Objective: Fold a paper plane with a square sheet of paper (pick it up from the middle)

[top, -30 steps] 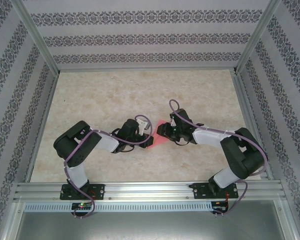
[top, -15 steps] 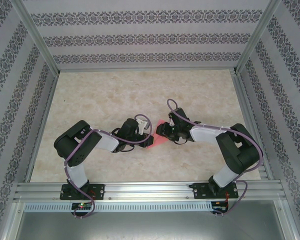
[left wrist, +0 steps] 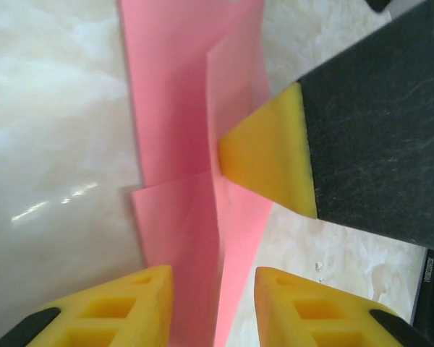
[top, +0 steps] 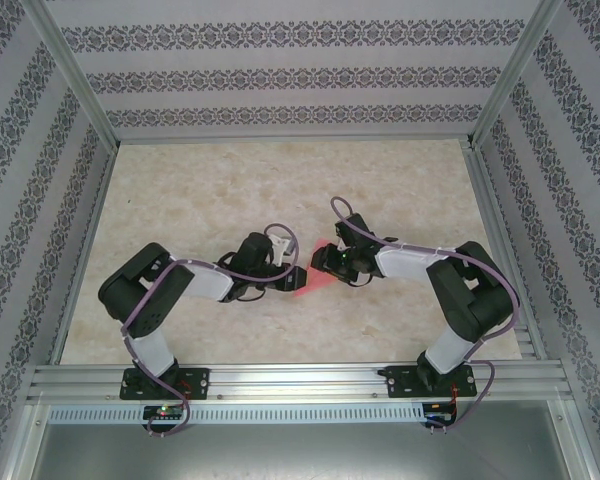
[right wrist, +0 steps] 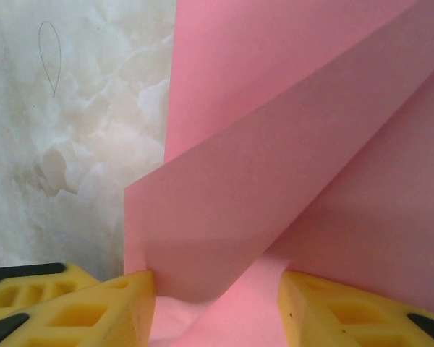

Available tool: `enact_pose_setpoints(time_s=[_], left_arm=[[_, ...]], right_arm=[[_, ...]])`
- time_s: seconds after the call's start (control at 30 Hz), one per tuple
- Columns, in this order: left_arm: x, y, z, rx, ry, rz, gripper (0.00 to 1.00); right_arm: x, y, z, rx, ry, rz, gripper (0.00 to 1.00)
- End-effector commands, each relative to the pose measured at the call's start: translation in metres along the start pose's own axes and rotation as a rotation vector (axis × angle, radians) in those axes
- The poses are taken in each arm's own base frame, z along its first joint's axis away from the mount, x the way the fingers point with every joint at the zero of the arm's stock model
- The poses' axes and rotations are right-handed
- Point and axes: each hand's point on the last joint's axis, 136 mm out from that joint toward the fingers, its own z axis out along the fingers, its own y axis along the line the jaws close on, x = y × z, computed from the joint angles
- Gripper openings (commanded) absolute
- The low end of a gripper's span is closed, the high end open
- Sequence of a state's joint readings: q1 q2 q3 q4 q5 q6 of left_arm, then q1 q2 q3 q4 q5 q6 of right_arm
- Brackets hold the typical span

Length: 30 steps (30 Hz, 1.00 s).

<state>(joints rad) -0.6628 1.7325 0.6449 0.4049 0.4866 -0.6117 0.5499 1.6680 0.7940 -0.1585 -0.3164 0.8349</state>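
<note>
The square sheet of paper (top: 306, 287) lies mid-table as a pink-red, partly folded shape between both grippers. In the left wrist view the paper (left wrist: 175, 108) shows creased layers and a raised centre ridge. That ridge runs between the fingers of my left gripper (left wrist: 211, 280), whose jaws stand apart and clear of it. One yellow fingertip (left wrist: 267, 155) of the right gripper presses on the paper's edge. In the right wrist view a folded flap (right wrist: 275, 166) rises between the fingers of my right gripper (right wrist: 217, 283). That gripper is open and its left finger touches the flap's corner.
The marble-patterned table (top: 280, 190) is bounded by aluminium rails (top: 300, 380) at the near edge and patterned walls on three sides. Both grippers (top: 293, 274) (top: 319, 262) almost meet tip to tip at the centre.
My left gripper has opened and let go of the paper's ridge. The right arm has edged slightly left toward the centre, its jaws a touch wider.
</note>
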Motion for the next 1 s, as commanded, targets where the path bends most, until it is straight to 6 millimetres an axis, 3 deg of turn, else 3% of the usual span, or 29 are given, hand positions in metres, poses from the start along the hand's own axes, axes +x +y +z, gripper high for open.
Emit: enact_pose_setpoints(time_s=[0.0, 0.17, 0.67, 0.97], left_arm=[[-0.005, 0.010, -0.022, -0.091, -0.023, -0.029, 0.38], [-0.011, 0.007, -0.033, -0.118, -0.047, -0.039, 0.35], [-0.007, -0.018, -0.009, 0.076, 0.036, -0.068, 0.21], [-0.006, -0.022, -0.002, 0.119, 0.041, -0.075, 0.18]], right_arm=[[0.009, -0.026, 0.008, 0.126, 0.034, 0.001, 0.51], [0.013, -0.034, 0.012, 0.212, 0.064, -0.005, 0.51], [0.030, -0.065, 0.018, 0.451, 0.158, -0.037, 0.55], [0.033, -0.070, 0.025, 0.484, 0.169, -0.025, 0.59]])
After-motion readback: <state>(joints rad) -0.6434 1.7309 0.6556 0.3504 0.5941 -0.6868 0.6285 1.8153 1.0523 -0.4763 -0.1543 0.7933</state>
